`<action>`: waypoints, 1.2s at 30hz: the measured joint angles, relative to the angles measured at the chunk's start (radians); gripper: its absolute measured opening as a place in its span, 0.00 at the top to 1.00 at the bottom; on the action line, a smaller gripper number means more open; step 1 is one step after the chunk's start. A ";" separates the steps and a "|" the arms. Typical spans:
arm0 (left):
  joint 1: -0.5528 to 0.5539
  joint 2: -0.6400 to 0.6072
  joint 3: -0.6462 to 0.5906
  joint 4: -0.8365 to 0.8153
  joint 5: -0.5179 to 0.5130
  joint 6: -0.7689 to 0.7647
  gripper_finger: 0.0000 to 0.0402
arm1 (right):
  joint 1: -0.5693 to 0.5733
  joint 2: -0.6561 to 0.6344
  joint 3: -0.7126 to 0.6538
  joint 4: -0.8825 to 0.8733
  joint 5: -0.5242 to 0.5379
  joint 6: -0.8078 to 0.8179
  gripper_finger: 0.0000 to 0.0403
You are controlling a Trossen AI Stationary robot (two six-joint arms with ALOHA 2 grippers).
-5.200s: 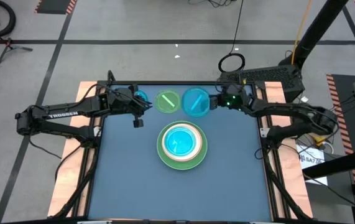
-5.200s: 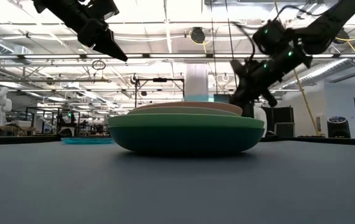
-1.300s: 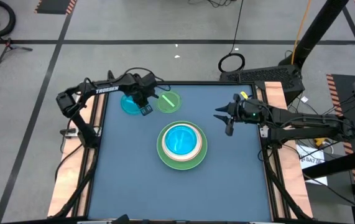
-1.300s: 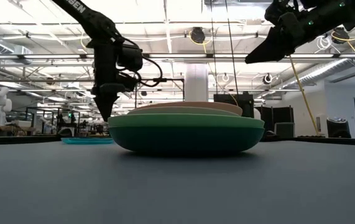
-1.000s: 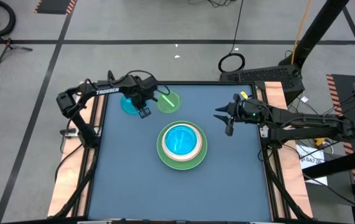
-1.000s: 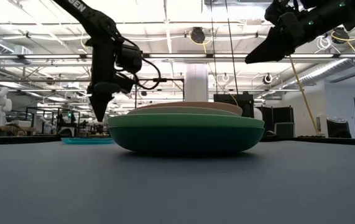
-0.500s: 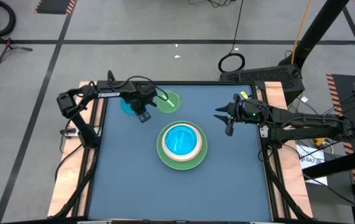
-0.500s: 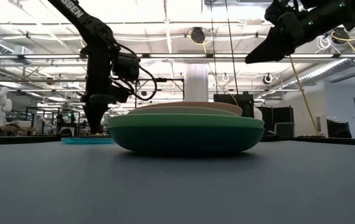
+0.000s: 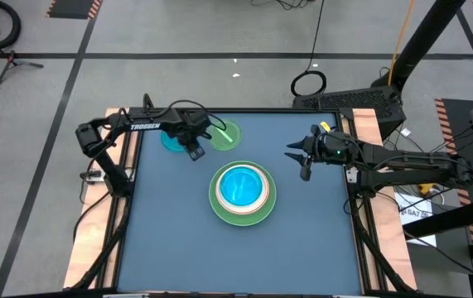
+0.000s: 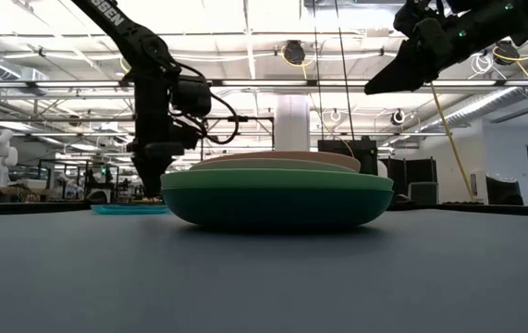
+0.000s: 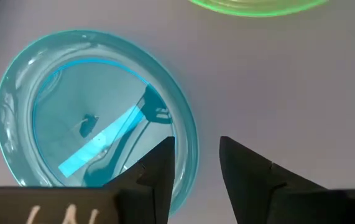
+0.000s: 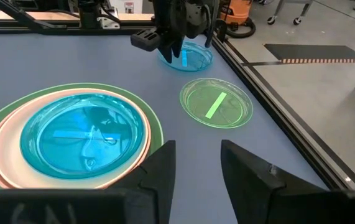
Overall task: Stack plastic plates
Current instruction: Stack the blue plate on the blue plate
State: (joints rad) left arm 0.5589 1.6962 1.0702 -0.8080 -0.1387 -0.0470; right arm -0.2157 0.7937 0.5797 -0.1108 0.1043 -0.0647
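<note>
A small translucent cyan plate lies flat on the table at the far left. My left gripper points down over it, open, with one finger above the plate's inside and the other outside its rim. A small lime plate lies flat just to its right. In the middle of the table stands a stack of plates: green at the bottom, pink above, a cyan one on top. My right gripper hovers open and holds nothing, to the right of the stack and high above the table. My left gripper comes from above with its fingers astride the cyan plate's rim on the side facing the lime plate. I cannot tell whether either finger touches the rim. The plate lies flat on the table.
The blue table top has free room along its near half and on the right. A raised frame edge runs along the table's far side, close to the two small plates.
My left gripper has come down onto the cyan plate's rim. In the low view its fingers ended in one point a second ago and still do. A second cyan plate is gone from the right of the lime one; the other plates have stayed where they were.
</note>
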 joint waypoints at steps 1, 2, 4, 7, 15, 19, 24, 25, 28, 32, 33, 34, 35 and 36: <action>-0.002 0.000 0.000 0.003 0.000 -0.002 0.67 | 0.000 0.000 0.000 0.000 0.000 0.000 0.69; -0.003 0.000 0.000 0.003 -0.001 -0.008 0.67 | 0.000 0.000 0.000 0.000 0.000 0.000 0.69; -0.008 0.000 0.000 0.003 -0.003 -0.021 0.67 | 0.000 0.000 0.000 0.000 0.000 0.000 0.69; -0.018 0.000 -0.012 0.035 -0.012 -0.042 0.67 | 0.000 0.000 0.000 0.000 0.000 0.000 0.69; -0.033 0.000 -0.103 0.163 -0.058 -0.069 0.67 | 0.000 0.000 0.000 0.000 0.000 0.000 0.69; -0.033 0.000 -0.129 0.202 -0.082 -0.071 0.67 | 0.000 0.000 0.000 0.000 0.000 0.001 0.69; -0.033 0.000 -0.146 0.221 -0.140 -0.083 0.67 | 0.000 0.000 0.000 0.000 0.000 0.006 0.69; -0.033 0.000 -0.149 0.221 -0.141 -0.083 0.67 | 0.000 0.000 0.000 0.000 0.000 0.011 0.69; -0.033 0.000 -0.162 0.223 -0.143 -0.079 0.67 | 0.000 0.000 0.000 0.000 0.000 0.012 0.69; -0.034 -0.003 -0.188 0.243 -0.142 -0.083 0.73 | 0.000 0.000 0.000 0.000 0.000 0.012 0.69; -0.035 -0.003 -0.192 0.246 -0.142 -0.088 0.75 | 0.000 0.000 0.000 0.000 0.000 0.012 0.69; -0.035 -0.004 -0.195 0.244 -0.141 -0.092 0.77 | 0.000 0.000 0.000 0.000 0.000 0.012 0.69; -0.037 -0.004 -0.195 0.243 -0.139 -0.095 0.80 | 0.000 0.000 0.000 0.000 0.000 0.012 0.69; -0.042 -0.004 -0.195 0.244 -0.139 -0.097 0.83 | 0.000 0.000 0.000 0.000 0.000 0.012 0.69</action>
State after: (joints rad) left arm 0.5169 1.6924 0.8754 -0.5642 -0.2778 -0.1440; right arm -0.2157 0.7937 0.5800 -0.1108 0.1041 -0.0526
